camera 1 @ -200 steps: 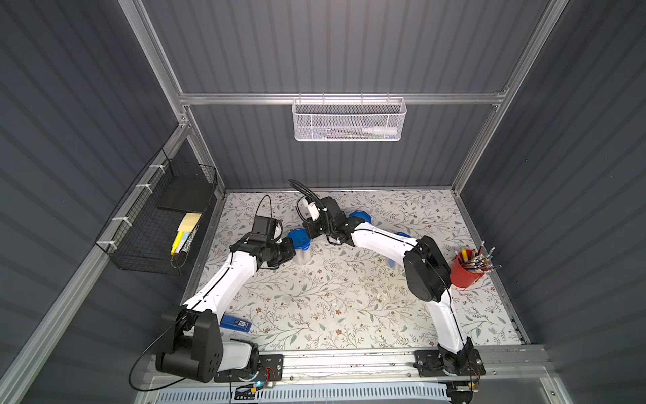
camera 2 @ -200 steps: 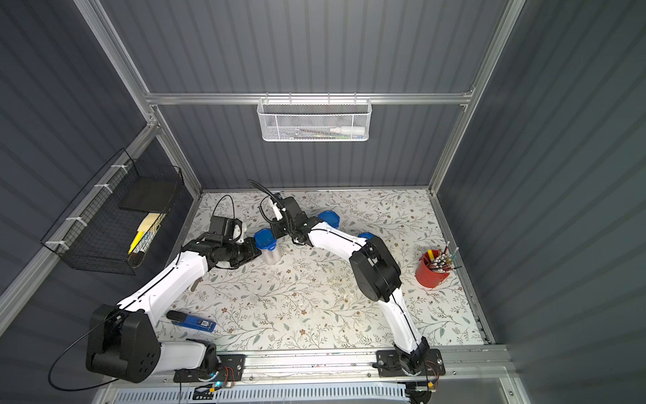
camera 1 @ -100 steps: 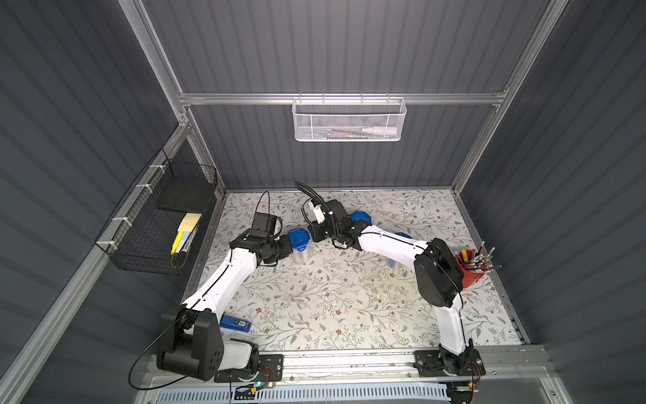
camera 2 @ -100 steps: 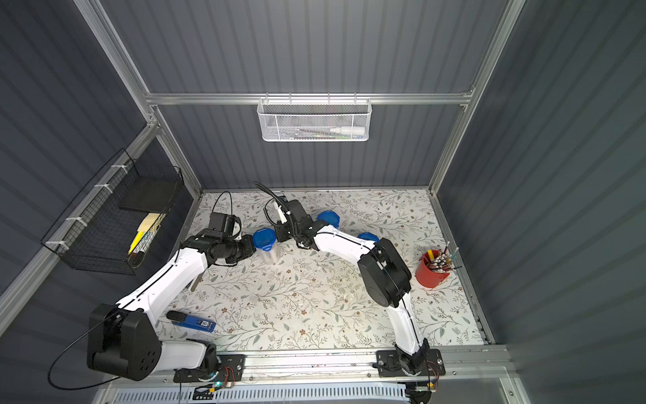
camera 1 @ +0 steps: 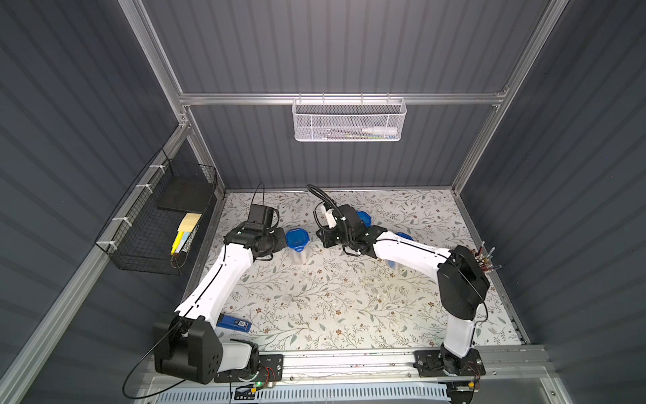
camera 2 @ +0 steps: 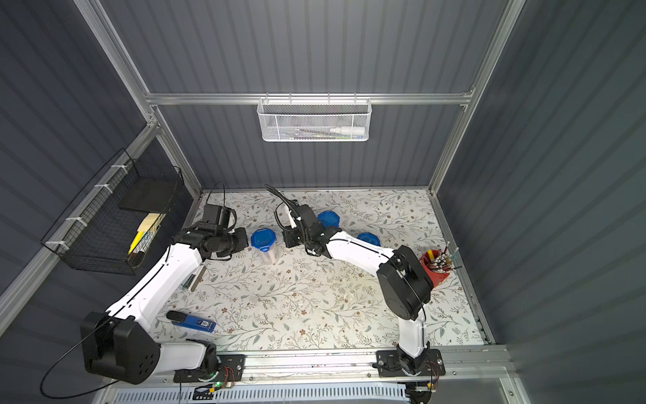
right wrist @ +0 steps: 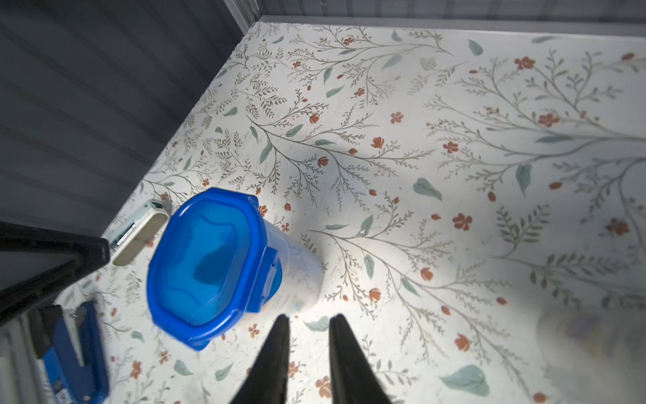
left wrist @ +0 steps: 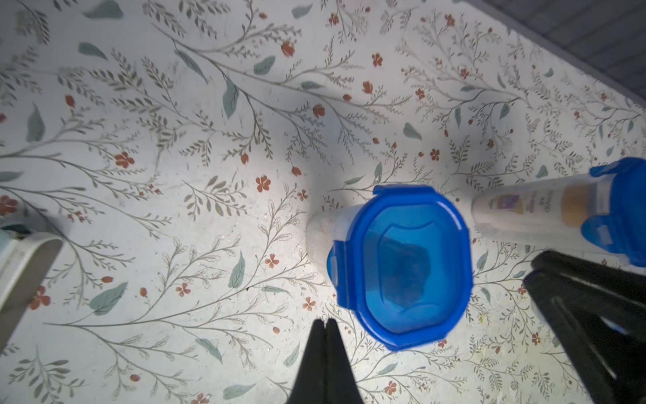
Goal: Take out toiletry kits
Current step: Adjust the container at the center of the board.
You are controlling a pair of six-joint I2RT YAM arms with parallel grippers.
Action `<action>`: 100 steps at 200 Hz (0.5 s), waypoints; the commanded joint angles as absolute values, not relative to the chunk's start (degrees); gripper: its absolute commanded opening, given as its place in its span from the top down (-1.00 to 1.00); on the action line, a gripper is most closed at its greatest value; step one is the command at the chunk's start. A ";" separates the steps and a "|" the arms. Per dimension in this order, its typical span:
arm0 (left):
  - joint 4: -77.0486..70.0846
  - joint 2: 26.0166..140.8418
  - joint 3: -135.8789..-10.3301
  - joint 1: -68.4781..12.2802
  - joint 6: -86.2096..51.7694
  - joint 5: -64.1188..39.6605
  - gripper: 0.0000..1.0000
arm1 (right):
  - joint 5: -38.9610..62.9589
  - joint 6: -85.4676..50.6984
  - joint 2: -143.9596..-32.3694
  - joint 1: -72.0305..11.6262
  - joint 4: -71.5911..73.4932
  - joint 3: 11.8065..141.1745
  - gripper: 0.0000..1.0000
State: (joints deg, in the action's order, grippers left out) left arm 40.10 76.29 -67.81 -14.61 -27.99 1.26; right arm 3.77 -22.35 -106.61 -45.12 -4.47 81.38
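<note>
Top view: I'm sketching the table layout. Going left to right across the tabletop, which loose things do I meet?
blue stapler → leftmost blue-lidded jar → rear blue-lidded jar → rightmost blue-lidded jar → red cup of pens

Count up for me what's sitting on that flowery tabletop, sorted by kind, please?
Clear jars with blue lids: 3
Red cup of pens: 1
Blue stapler-like tool: 1
Small pale oblong object: 1
Total: 6
</note>
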 commanded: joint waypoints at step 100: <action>33.33 83.42 -69.62 -15.65 -30.66 -12.60 0.96 | 35.08 -44.27 -113.81 -38.78 6.28 84.07 -0.24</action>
